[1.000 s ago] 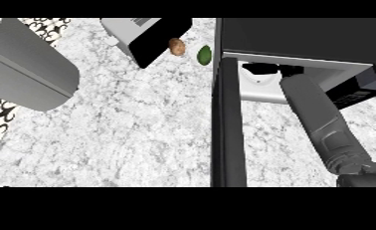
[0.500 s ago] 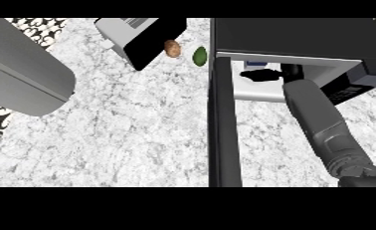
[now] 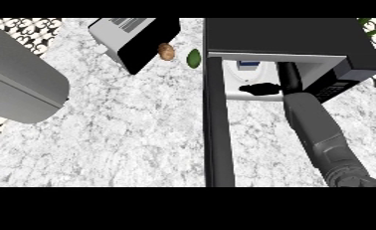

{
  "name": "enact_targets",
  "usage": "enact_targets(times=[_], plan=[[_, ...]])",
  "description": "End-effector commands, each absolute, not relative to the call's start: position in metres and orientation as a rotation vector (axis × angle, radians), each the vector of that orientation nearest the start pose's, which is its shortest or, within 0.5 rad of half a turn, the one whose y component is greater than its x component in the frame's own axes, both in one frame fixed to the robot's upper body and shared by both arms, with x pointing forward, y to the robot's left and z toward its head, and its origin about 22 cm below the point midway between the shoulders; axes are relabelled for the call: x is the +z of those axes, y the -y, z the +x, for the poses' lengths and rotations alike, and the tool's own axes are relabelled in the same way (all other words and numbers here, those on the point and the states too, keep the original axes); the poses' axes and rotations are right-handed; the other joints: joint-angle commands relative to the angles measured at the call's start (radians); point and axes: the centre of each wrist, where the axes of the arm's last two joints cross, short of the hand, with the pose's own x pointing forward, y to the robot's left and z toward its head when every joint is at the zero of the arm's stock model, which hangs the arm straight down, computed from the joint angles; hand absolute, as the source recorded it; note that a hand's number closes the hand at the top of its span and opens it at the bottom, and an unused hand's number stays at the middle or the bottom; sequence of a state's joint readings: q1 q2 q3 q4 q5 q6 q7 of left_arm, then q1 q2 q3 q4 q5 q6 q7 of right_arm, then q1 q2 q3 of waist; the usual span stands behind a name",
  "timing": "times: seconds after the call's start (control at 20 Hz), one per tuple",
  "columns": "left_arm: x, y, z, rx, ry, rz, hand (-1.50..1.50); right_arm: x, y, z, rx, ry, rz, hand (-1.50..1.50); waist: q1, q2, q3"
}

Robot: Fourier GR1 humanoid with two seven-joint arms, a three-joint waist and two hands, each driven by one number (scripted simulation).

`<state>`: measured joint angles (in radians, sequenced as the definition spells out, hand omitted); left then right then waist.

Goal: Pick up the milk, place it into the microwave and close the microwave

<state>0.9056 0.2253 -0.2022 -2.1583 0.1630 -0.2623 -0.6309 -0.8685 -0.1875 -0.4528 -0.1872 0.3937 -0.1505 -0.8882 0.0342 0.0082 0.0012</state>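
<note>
- Stretching up from the view's lower right corner, the grey right forearm [image 3: 320,129] ends in the black right hand [image 3: 290,77], which lies inside the open microwave [image 3: 286,35].
- I cannot tell whether the hand is spread, pressed together or pinching anything, because the microwave's black top hides its far end.
- To the hand's left, at the back of the white cavity, a pale shape with a blue mark looks like the milk [image 3: 248,65]. It sits near the hand, just under the edge of the microwave's top. Whether the two touch cannot be made out.
- A dark patch [image 3: 258,88] lies on the cavity floor just left of the hand, nearer the robot than the milk. It may be a thumb or a shadow.
- The microwave's door [image 3: 219,124] stands wide open and shows as a dark band further left of the hand, running down toward the robot.
- Beyond the door, well to the hand's left, the speckled white counter [image 3: 132,134] carries a small green thing [image 3: 194,58], a brown thing [image 3: 166,51] beside it and a grey-and-black appliance [image 3: 136,42] set at a slant.
- A broad grey shape [image 3: 26,87] fills the far left edge, well apart from the hand.
- The left hand shows nowhere.
</note>
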Motion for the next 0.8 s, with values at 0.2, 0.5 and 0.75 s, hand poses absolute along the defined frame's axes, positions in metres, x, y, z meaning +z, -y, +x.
enact_targets(times=[0.2, 0.5, 0.75], plan=[[0.048, -0.243, 0.043, -0.109, 1.896, -0.238, -1.50, -0.076, 0.273, 0.357, 0.283, 1.891, -0.145, -1.50, -0.049, -0.016, -0.001], [0.047, -0.216, 0.057, -0.140, 1.866, -0.264, -1.50, -0.102, 0.260, 0.329, 0.284, 1.857, -0.067, -1.50, -0.084, -0.027, -0.003], [0.053, -0.200, 0.076, -0.231, 1.835, -0.330, 1.50, -0.119, 0.285, 0.296, 0.202, 1.859, 0.001, -1.50, -0.093, -0.024, -0.003]])
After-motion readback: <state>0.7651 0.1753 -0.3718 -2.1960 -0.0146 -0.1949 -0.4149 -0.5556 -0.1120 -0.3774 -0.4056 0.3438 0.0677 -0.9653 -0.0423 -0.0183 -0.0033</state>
